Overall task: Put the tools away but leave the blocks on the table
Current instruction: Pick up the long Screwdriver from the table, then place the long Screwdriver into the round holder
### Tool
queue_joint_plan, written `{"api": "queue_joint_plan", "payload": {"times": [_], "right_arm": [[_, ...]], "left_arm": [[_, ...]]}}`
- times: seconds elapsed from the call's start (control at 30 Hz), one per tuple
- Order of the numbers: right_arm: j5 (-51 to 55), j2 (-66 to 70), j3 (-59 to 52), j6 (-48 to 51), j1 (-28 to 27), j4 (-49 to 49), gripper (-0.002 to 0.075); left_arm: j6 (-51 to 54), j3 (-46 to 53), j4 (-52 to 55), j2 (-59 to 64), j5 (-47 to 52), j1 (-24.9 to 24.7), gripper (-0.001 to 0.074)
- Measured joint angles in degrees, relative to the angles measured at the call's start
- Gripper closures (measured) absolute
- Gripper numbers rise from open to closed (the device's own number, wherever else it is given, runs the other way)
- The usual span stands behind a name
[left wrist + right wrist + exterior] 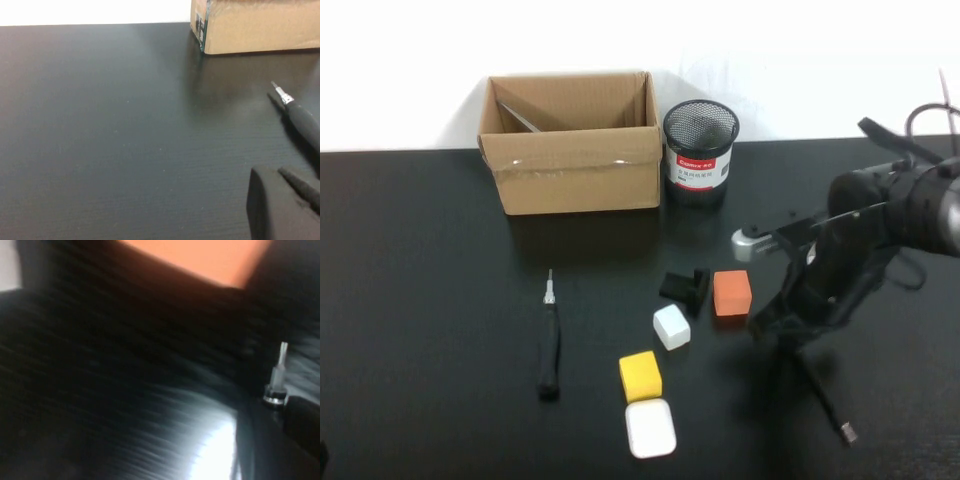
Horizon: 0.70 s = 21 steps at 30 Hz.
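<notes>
My right gripper (767,322) is low over the black table (430,300), just right of the orange cube (732,292), and is shut on the thin black probe (817,387). The probe slants toward the front edge with its metal end (848,432) down. The right wrist view is blurred; it shows a metal tip (279,371) and the orange cube (200,257). The black-handled screwdriver (550,345) lies left of centre, tip toward the box, and also shows in the left wrist view (300,117). My left gripper (285,210) is parked near it, shut and empty. The scissors' red handles are not in view.
An open cardboard box (575,170) stands at the back with a grey metal strip (520,116) leaning inside. A black mesh cup (700,150) stands to its right. A white cube (671,326), yellow cube (640,375), flat white square (650,428) and small black object (685,287) sit mid-table.
</notes>
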<state>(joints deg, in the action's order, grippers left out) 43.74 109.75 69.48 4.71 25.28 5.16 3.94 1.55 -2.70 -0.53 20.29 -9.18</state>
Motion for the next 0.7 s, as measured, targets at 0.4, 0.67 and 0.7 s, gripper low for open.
{"api": "queue_joint_plan", "payload": {"times": [0.4, 0.67, 0.7], "right_arm": [[-37.2, -13.7, -0.4, -8.7, 0.0, -13.3, 0.0687], [-73.3, -7.3, -0.4, -9.3, 0.0, -13.0, 0.0687], [-76.7, -6.0, -0.4, -9.4, 0.0, -13.0, 0.0687]], "left_arm": [[0.0, 0.0, 0.0, 0.0, 0.0, 0.0, 0.0738], [0.0, 0.0, 0.0, 0.0, 0.0, 0.0, 0.0738], [0.0, 0.0, 0.0, 0.0, 0.0, 0.0, 0.0738]]}}
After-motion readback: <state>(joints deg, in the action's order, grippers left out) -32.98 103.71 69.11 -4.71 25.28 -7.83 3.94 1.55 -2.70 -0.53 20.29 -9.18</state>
